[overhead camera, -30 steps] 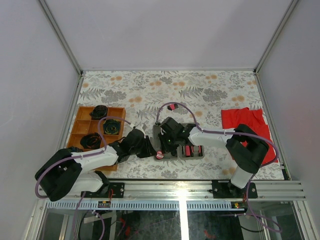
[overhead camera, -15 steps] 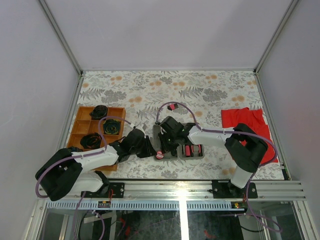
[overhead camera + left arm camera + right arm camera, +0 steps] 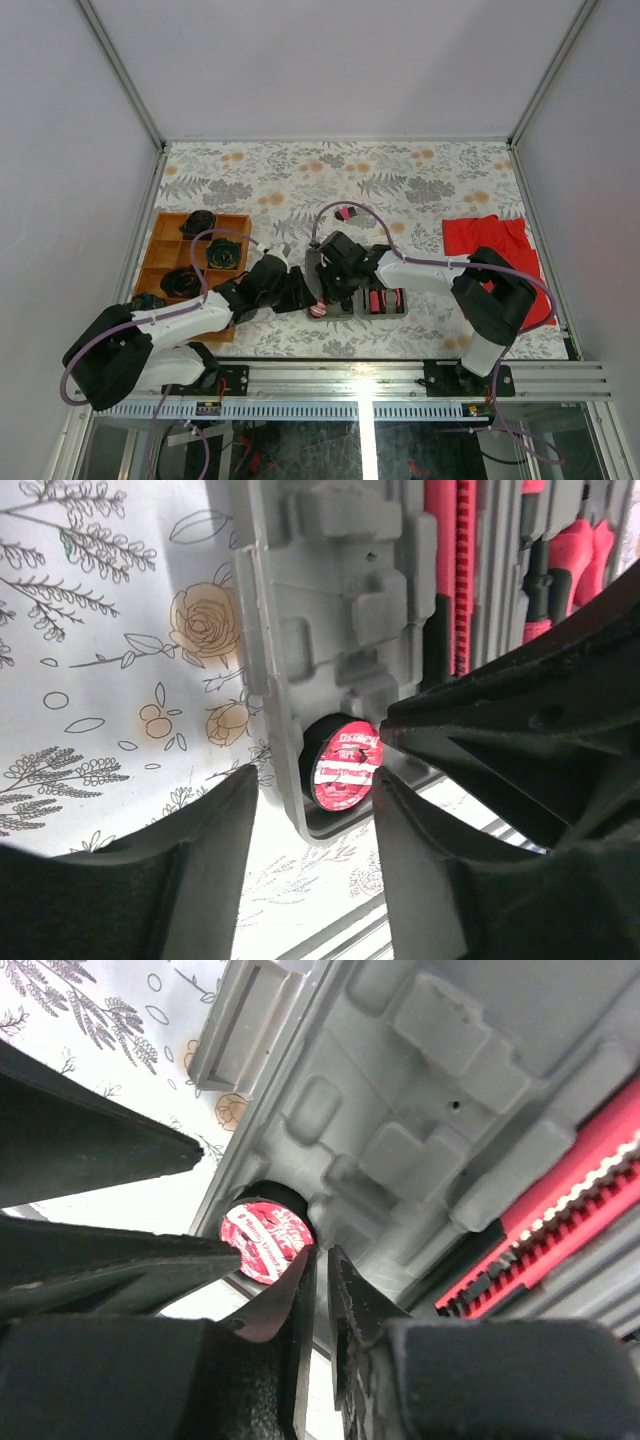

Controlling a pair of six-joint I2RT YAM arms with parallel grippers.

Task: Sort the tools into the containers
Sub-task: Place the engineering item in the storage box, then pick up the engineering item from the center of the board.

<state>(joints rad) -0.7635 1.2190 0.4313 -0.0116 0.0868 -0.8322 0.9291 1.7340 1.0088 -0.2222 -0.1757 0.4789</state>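
Observation:
The grey case lies open mid-table with red-handled tools in its recesses. A round pink disc sits in the round recess at the case's near-left corner. My left gripper is open, its fingers on either side of that corner and off the disc. My right gripper is almost shut, with a thin empty slit between its fingers, tips at the disc's edge. The wooden tray stands at the left.
Dark items sit in some of the tray's compartments. A small pink-and-black tool lies loose behind the case. A red cloth lies at the right. A red toothed tool sits in the case. The two grippers are crowded together at the case's corner.
My left gripper has opened and let go of the pink disc, which stays in the recess. The right gripper's fingers have parted by a sliver.

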